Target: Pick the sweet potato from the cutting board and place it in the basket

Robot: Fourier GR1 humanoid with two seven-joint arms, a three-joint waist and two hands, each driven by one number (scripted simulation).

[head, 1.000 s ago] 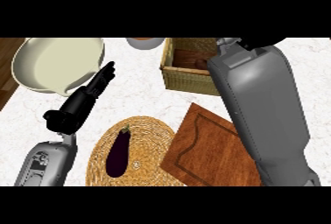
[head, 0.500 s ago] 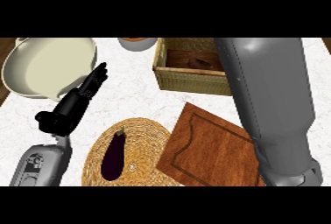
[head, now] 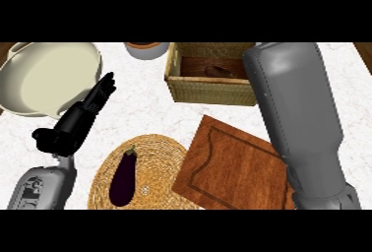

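Sweet potato lies inside the basket, top centre; cutting board bare. Right hand out of frame, can't tell its state. Left hand, frame left, fingers straight & together. Risk: right forearm snags basket rim, tips it

right forearm over basket edge | cutting board bare

White marbled counter fills view (faint grey veins); dark wood strips at top corners.
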